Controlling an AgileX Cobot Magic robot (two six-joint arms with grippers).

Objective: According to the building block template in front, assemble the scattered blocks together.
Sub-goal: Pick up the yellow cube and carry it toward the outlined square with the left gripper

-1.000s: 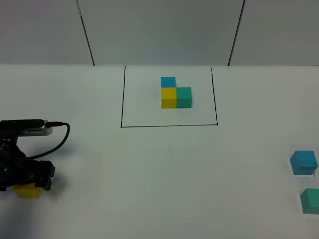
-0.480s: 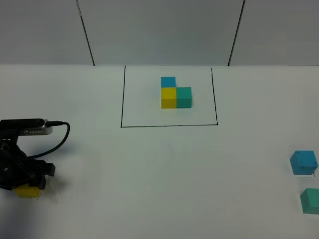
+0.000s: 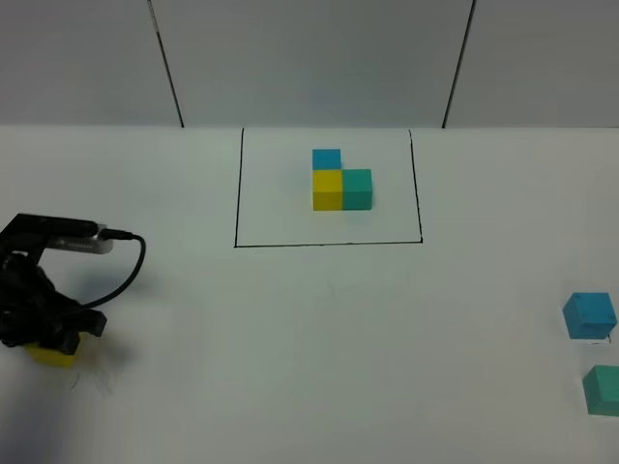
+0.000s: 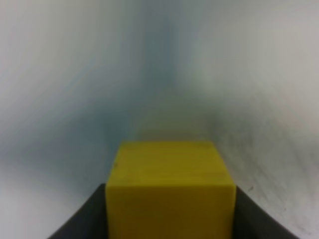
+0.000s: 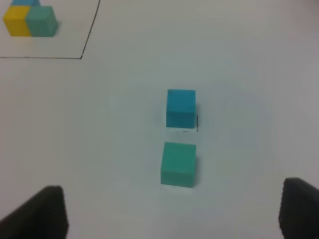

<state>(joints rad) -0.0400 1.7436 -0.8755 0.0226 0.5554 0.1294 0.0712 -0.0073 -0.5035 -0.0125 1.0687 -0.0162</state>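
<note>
My left gripper (image 3: pixel 48 344) is clamped on the yellow block (image 3: pixel 52 357), which sits at the far left of the table (image 3: pixel 290 338), toward the near edge. In the left wrist view that block fills the space between the two dark fingers (image 4: pixel 82 221), its flat sides square to them, so I judge the hold sound. Whether it is clear of the surface I cannot tell.

My right gripper (image 5: pixel 172 213) stands spread wide with nothing in it, and it is out of sight in the overhead view. The blue block (image 3: pixel 590 315) and the teal block (image 3: pixel 603 390) lie at the far right, close together but not touching. Both are ahead of the right gripper, the teal one nearer its jaws.

The template (image 3: pixel 340 182) sits inside its black outline (image 3: pixel 329 244) at the back middle: blue behind yellow, teal on yellow's right.

What the next move turns on, I reckon, is that the yellow block is well apart from the other two. It must travel right toward the middle, while the right arm is the nearer one for blue and teal
</note>
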